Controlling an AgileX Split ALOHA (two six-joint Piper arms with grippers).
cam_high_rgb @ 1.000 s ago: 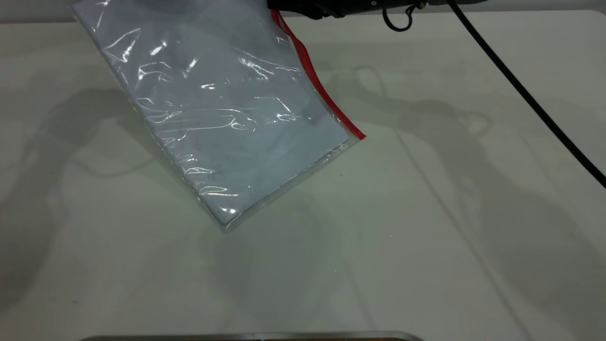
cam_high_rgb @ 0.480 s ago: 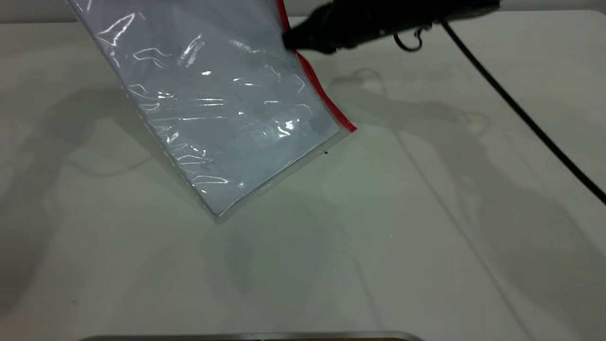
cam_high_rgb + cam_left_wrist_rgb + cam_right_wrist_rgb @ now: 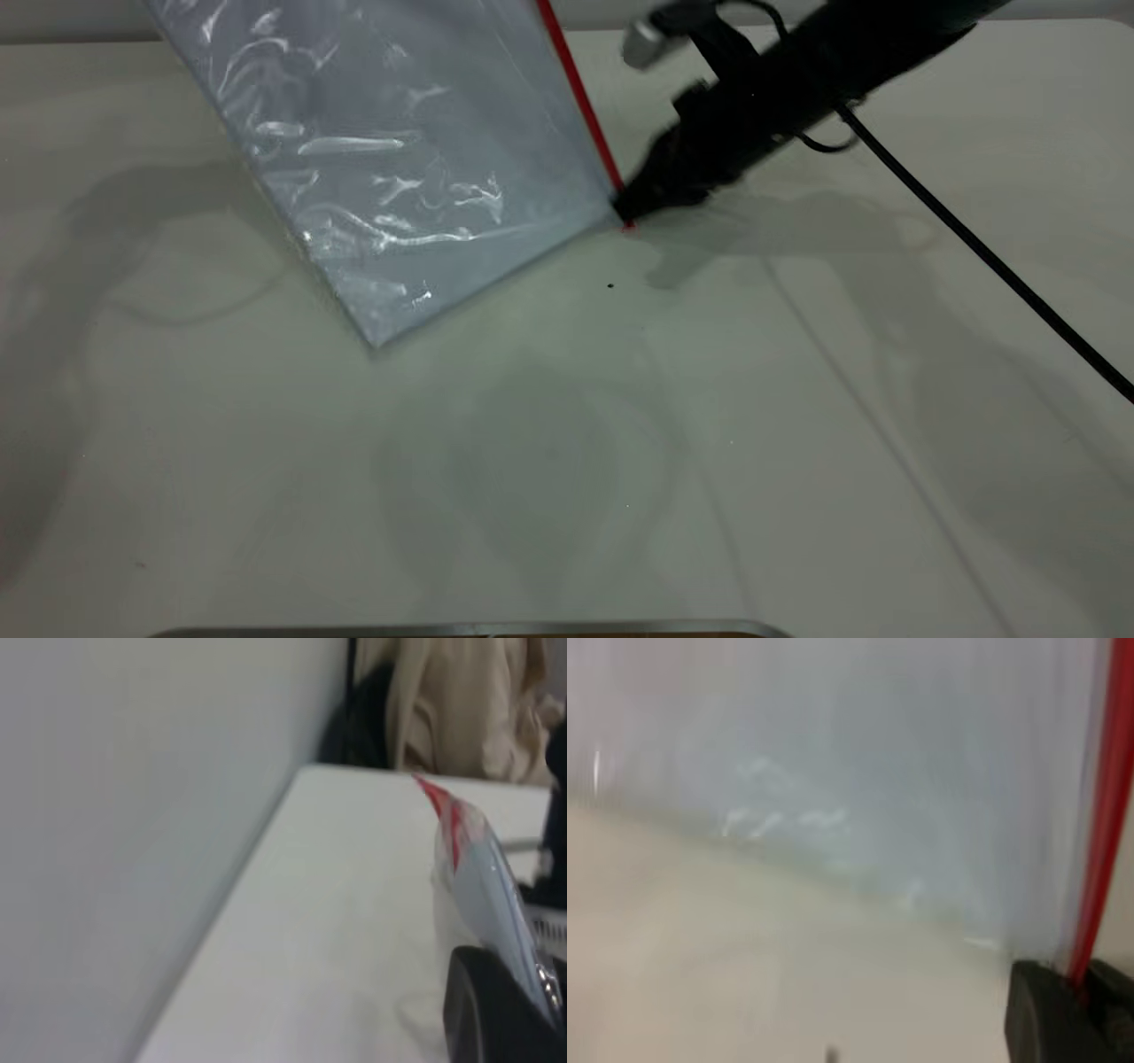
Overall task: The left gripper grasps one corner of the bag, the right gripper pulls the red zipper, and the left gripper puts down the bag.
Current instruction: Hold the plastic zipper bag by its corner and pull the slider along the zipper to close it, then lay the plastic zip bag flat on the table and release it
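the large clear plastic bag (image 3: 399, 159), pale bluish and crinkled, hangs tilted above the pale tabletop (image 3: 620, 461), its upper part running out of the exterior view. its bottom edge looks near or on the surface; whether it touches, i cannot tell. the thin red zipper strip (image 3: 580, 106) runs straight down the bag's right edge.

the slim black right hand (image 3: 631, 211) with the braided cable sits at the lower end of that strip, right at the bag's bottom red corner. in its wrist view the red strip passes between its two black fingers (image 3: 1036, 1010), so it looks closed on the red zipper there.

the chunky black left hand (image 3: 496, 1010) shows only in its own wrist view, with the bag's edge lying against it and a red-tipped corner of the bag (image 3: 443, 802) beyond; it appears to be gripping the bag, though the contact is partly hidden.

the zipper pull seems at or near its end. next, i judge, the right hand releases and backs away, then the left lowers the bag flat.
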